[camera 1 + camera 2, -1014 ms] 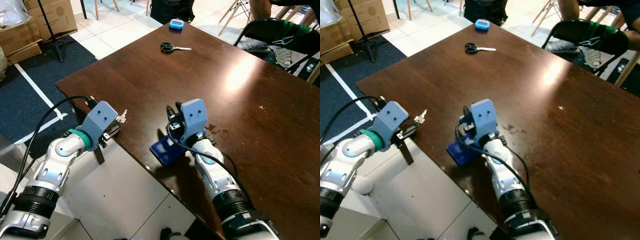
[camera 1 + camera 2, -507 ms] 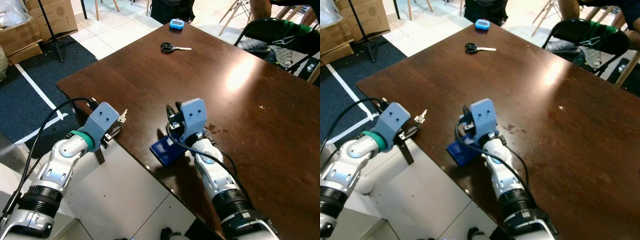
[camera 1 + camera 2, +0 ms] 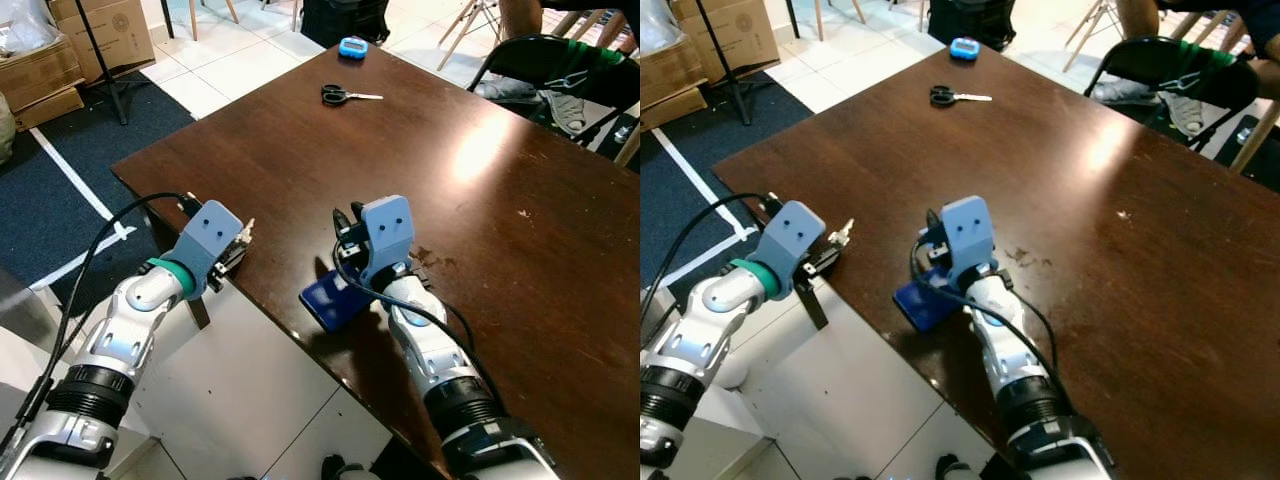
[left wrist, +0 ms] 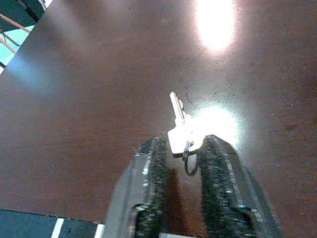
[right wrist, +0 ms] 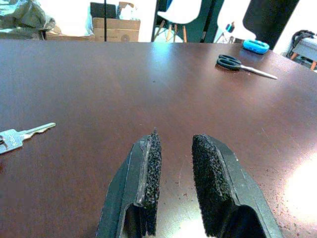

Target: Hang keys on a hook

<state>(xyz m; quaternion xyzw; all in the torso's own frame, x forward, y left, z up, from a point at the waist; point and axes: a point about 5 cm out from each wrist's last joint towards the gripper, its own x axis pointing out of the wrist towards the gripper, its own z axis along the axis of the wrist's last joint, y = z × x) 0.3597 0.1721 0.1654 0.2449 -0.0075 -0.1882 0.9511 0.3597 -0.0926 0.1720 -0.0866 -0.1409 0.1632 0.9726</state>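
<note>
**Key lying at the table edge, hook not yet in sight**

Left gripper (image 3: 240,247) sits at the near-left edge of the dark wooden table (image 3: 480,160), its silver forearm bent up from below the tabletop — the wrist angled in over the wood. Beside it the right gripper (image 3: 345,232) rests on the table with its arm stretched forward, just above a blue object (image 3: 328,297) lying under the wrist. Scissors (image 3: 338,95) and a small blue item (image 3: 352,47) lie well apart at the far side.

From the left wrist, the key (image 4: 180,130) with its ring lies on the table between the two open black fingers (image 4: 157,168), blade pointing away over the wood.

From the right wrist, that gripper's fingers stand narrowly apart with nothing between them; the key shows off to one side, lying on the table.

By my reading the pickup is still under way — no hook is visible, and the next move calls for closing the left fingers on the key.
</note>
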